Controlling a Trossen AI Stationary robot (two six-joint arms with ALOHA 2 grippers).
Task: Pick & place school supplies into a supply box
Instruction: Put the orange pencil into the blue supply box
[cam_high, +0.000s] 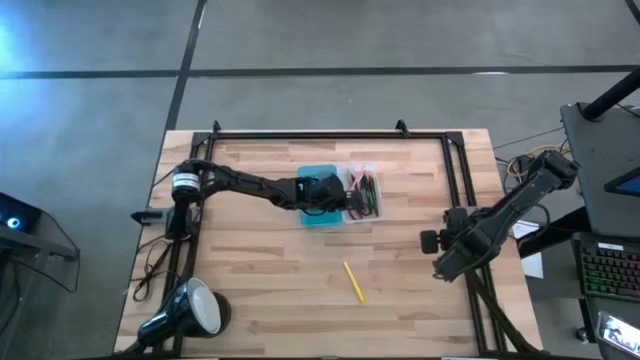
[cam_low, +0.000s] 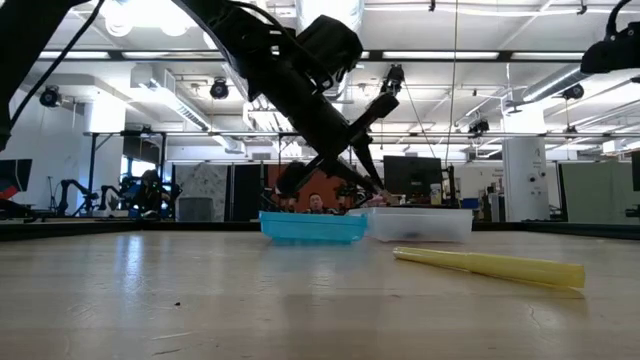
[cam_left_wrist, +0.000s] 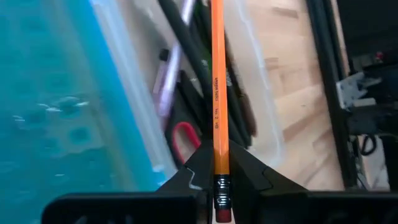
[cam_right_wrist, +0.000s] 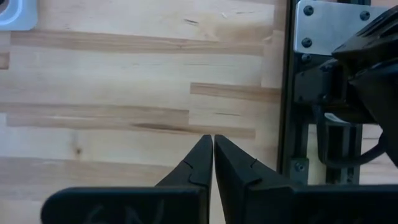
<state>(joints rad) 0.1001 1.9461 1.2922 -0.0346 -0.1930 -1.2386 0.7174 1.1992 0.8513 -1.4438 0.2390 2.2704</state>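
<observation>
A: Start at the left gripper. What is it doing?

B: Its 2 dark fingers are clamped on an orange pencil near the eraser end. The pencil runs straight out ahead of the fingers, over the clear tray of the supply box.

A: And the arm's pose?

B: In the high view the left arm reaches from its base at the table's left edge across to the middle, with the left gripper above the supply box. In the low view the arm slants down from upper left, and the pencil tip points down at the tray.

A: What lies in the tray?

B: The left wrist view shows dark pens, a pale purple one, and the red handle of the scissors. The turquoise lid lies open just beside the tray. From above the contents are only a small tangle of green, red and dark lines.

A: Anything outside the box?

B: 1 yellow pencil lies on the wooden table, well apart from the box, toward the front edge. The low view shows it close to the camera.

A: The right arm?

B: It waits at the table's right edge. The right gripper hangs above bare wood with its fingertips pressed together, holding nothing. A black-and-white lamp sits at the front left corner.
</observation>
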